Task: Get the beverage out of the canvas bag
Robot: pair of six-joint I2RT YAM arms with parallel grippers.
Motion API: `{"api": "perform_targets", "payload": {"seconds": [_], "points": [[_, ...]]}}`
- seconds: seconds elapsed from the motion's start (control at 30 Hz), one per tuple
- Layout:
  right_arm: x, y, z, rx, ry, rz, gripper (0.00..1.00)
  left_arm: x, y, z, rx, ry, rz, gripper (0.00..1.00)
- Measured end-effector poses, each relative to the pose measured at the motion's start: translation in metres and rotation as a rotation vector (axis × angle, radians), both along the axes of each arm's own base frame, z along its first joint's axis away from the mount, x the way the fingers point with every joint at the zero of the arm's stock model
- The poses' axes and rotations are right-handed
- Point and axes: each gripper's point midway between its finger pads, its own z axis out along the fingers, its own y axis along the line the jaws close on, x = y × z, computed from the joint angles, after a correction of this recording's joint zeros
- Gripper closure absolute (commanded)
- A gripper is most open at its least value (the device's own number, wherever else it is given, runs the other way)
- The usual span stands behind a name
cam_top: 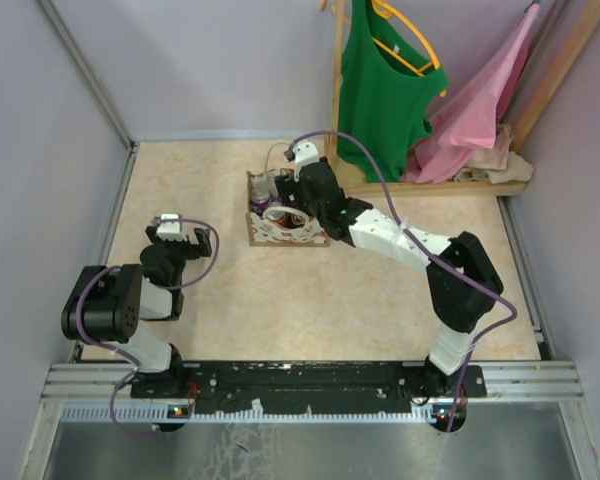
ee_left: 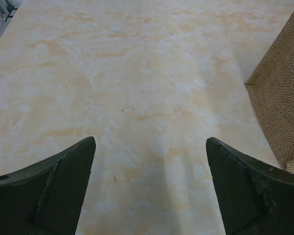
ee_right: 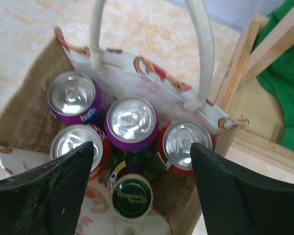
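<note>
The canvas bag stands upright on the far middle of the counter, close to the foot of a wooden rack that carries a green top and a pink garment. The right arm reaches forward over the bag, and the right tool hangs directly above its open mouth with both dark fingers spread wide and the top of a green-capped bottle between them. The right wrist view looks down into the bag, where the drinks stand packed together: a purple Fanta can at the far left, a second purple can in the middle, a red can to the right, a red-and-white can partly under the left finger, and a dark bottle with a green cap nearest the camera. A white handle loops up from the bag's far wall. The left tool is well apart from the bag on the left side of the counter, its fingers open over bare surface, with a burlap wall of the bag at the right edge of its view.
</note>
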Motion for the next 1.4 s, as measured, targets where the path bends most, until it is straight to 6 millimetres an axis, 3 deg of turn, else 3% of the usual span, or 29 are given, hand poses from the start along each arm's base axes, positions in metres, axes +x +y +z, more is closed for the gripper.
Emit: {"api": "perform_targets", "payload": {"seconds": [0.2, 0.57, 0.67, 0.77, 1.4], "points": [[-0.004, -0.007, -0.020, -0.030, 0.026, -0.014, 0.27, 0.000, 0.000, 0.000, 0.000, 0.000, 0.000, 0.00], [0.002, -0.005, -0.035, -0.043, 0.030, -0.031, 0.47, 0.000, 0.000, 0.000, 0.000, 0.000, 0.000, 0.00], [0.004, -0.004, -0.040, -0.043, 0.033, -0.030, 0.65, 0.000, 0.000, 0.000, 0.000, 0.000, 0.000, 0.00], [0.004, 0.000, -0.043, -0.026, 0.036, -0.029, 1.00, 0.000, 0.000, 0.000, 0.000, 0.000, 0.000, 0.00], [0.001, 0.006, -0.036, -0.090, -0.012, 0.004, 1.00, 0.000, 0.000, 0.000, 0.000, 0.000, 0.000, 0.00]]}}
